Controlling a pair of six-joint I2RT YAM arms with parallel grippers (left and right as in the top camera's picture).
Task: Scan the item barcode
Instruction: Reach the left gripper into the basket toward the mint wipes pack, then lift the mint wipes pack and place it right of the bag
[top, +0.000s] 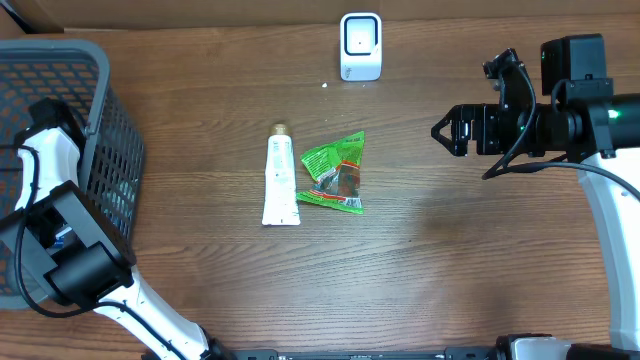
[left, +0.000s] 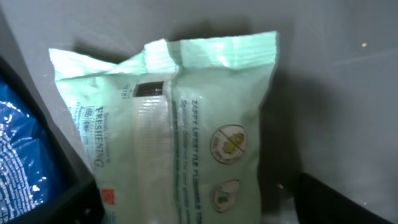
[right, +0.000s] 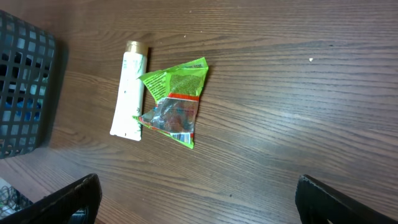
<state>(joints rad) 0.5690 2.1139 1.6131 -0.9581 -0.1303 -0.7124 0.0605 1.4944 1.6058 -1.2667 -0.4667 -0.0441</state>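
My left pincer (left: 196, 196) hung spread inside basket (top: 60, 60), straddling pale green pouch (left: 186, 124), not gripping. Pouch lay directly beneath, long axis crosswise to jaw line. Right pincer (top: 445, 131) released, well apart; left nearer.

This looks like a mock shop checkout built on a robot test bench. A small white scanner (top: 360, 46) stands at the far edge of a wood-grain table (top: 450, 250). In front of it lie a tube (top: 280, 180) and a green snack packet (top: 338, 175). Well to its left, a dark mesh basket (top: 100, 110) holds a pale green pack (left: 186, 124). A left arm (top: 70, 255) and a right arm (top: 545, 125) flank the scanner.
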